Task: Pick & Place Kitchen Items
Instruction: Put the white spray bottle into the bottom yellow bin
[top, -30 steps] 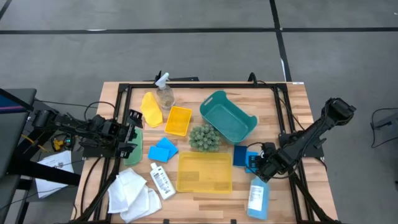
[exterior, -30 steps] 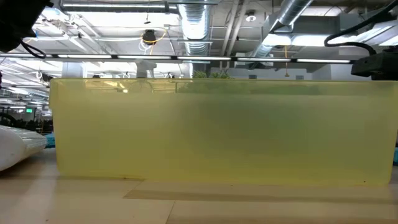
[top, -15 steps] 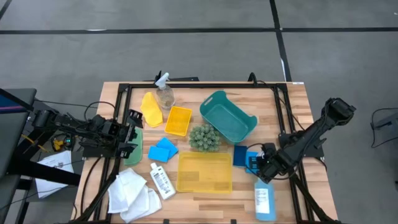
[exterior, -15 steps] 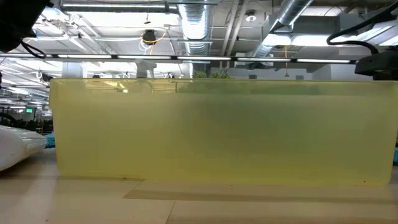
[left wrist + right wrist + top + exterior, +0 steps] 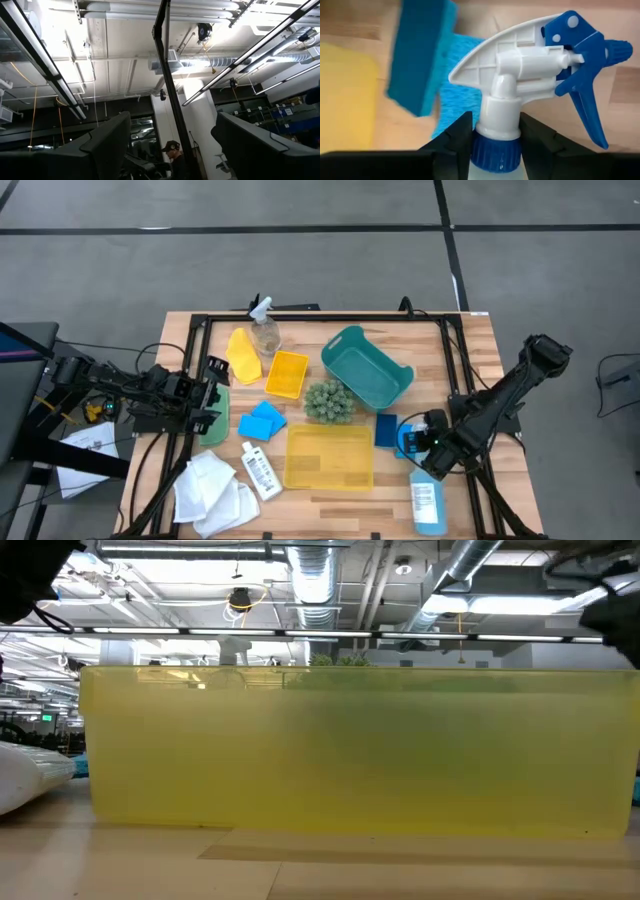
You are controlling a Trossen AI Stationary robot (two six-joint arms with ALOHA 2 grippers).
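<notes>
A blue spray bottle [image 5: 426,502] lies at the near right of the table, its white-and-blue trigger head [image 5: 540,55] toward the far edge. My right gripper [image 5: 428,452] points steeply down and is shut on it. A dark blue sponge [image 5: 386,429] lies just beside the head on the table top. My left gripper [image 5: 213,394] waits open at the table's left side, tipped up toward the ceiling [image 5: 170,150], with nothing in it. Blue sponges [image 5: 262,421], a small white bottle [image 5: 260,471] and white cloths [image 5: 213,490] lie at the near left. My right gripper pinches the spray bottle's neck [image 5: 496,131] between its two fingers, right under the trigger head around the blue collar. The fingers come from above, slanting down, and lie across the bottle. I cannot tell whether the bottle's body still rests on the table.
A large yellow bin [image 5: 329,457] stands left of the bottle, and its wall fills the low view [image 5: 350,750]. Farther back are a teal basket [image 5: 367,367], a green bumpy ball [image 5: 328,401], a small yellow bin [image 5: 286,374], a clear spray bottle [image 5: 265,330] and a yellow piece [image 5: 243,355].
The blue spray bottle has turned about on the table: its bottom end has swung toward the table's right edge, so that it now points straighter at the near edge. My right gripper stays over its head end and has turned a little.
</notes>
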